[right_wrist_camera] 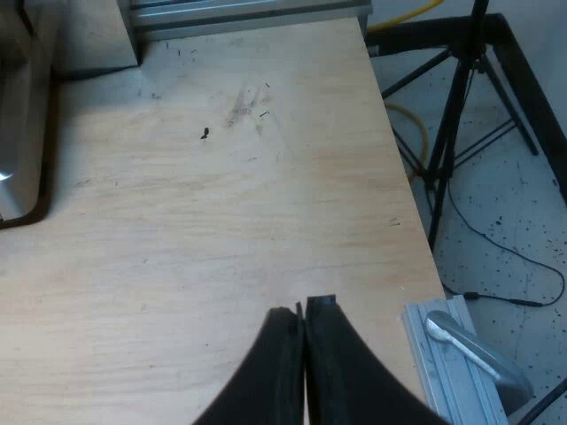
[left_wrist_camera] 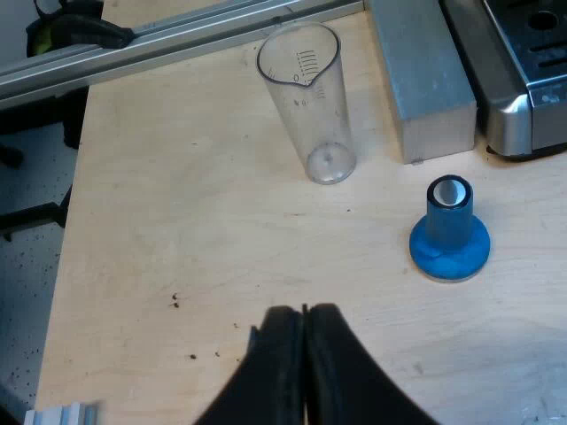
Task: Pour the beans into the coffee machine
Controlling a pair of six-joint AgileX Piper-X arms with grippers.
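A clear measuring glass (left_wrist_camera: 310, 102) with printed scale marks stands upright on the wooden table; I see no beans inside it. A blue tamper (left_wrist_camera: 450, 232) stands on its base close to the glass. One steel corner of the espresso machine (left_wrist_camera: 523, 80) shows beyond the tamper. My left gripper (left_wrist_camera: 304, 312) is shut with nothing in it, hovering over bare wood a good distance short of the glass. My right gripper (right_wrist_camera: 304, 306) is also shut and holds nothing, above bare table near the table's edge. The machine's steel base (right_wrist_camera: 18, 133) shows at the edge of the right wrist view.
A grey metal block (left_wrist_camera: 423, 75) lies between the glass and the machine. An aluminium rail (left_wrist_camera: 168, 40) runs along the table's far side. A few dark specks (left_wrist_camera: 175, 304) dot the wood. Past the table edge stand a black tripod (right_wrist_camera: 461, 106) and a metal clamp handle (right_wrist_camera: 469, 350).
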